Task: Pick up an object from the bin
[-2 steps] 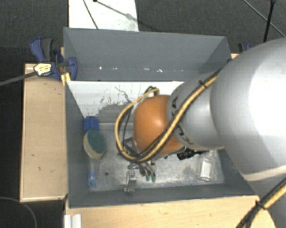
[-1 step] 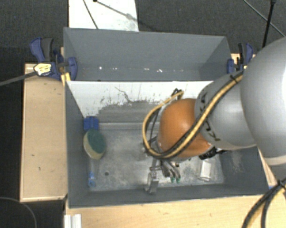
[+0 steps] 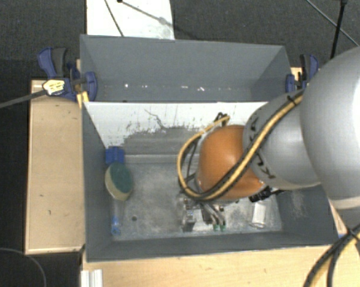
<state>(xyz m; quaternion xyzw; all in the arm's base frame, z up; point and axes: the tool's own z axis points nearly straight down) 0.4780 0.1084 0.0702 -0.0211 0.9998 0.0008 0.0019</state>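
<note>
Gripper (image 3: 203,219) down low at the near-middle of the bin (image 3: 180,64) floor, under the orange wrist cover (image 3: 219,157). We cannot tell how its jaws stand, nor whether they have anything.

Nearest thing: small white cylinder (image 3: 259,214), just right of it by the near wall. We judge it light, stiff, smooth and apt to roll; best taken across its body.

At left, well apart: green-faced round disc (image 3: 118,181), blue block (image 3: 114,155) beyond it, small blue piece (image 3: 115,226) nearer. The wrist hides whatever lies beneath the gripper.
</note>
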